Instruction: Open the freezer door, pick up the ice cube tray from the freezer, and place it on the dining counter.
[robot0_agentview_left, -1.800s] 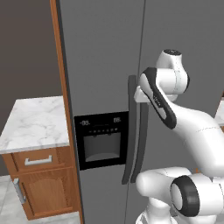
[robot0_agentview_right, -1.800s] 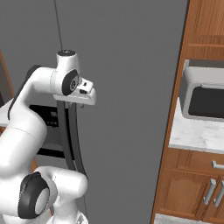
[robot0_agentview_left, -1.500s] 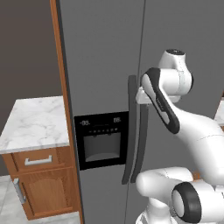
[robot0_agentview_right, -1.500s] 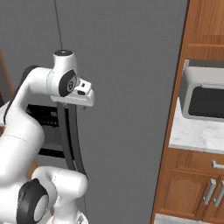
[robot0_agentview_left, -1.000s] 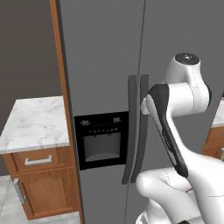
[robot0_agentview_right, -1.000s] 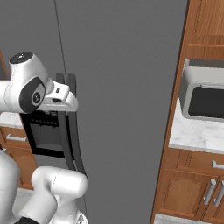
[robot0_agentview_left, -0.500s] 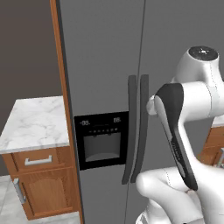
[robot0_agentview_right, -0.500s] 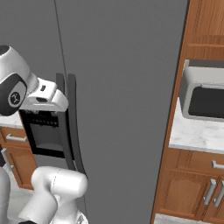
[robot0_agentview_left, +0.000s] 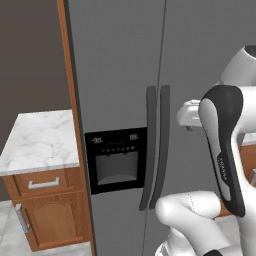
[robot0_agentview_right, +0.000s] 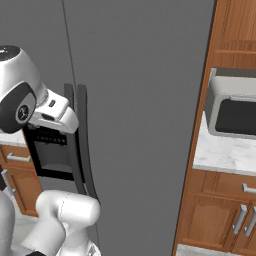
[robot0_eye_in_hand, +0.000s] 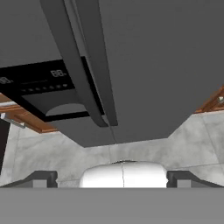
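Right base view alone shows a microwave (robot0_agentview_right: 235, 112), upper right. Freezer door (robot0_agentview_left: 115, 100) closed; dispenser display reads "88". Fingers (robot0_eye_in_hand: 41, 178) spread, empty.

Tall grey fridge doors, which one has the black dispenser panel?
The left tall grey door; its black dispenser panel sits beside its dark curved handle.
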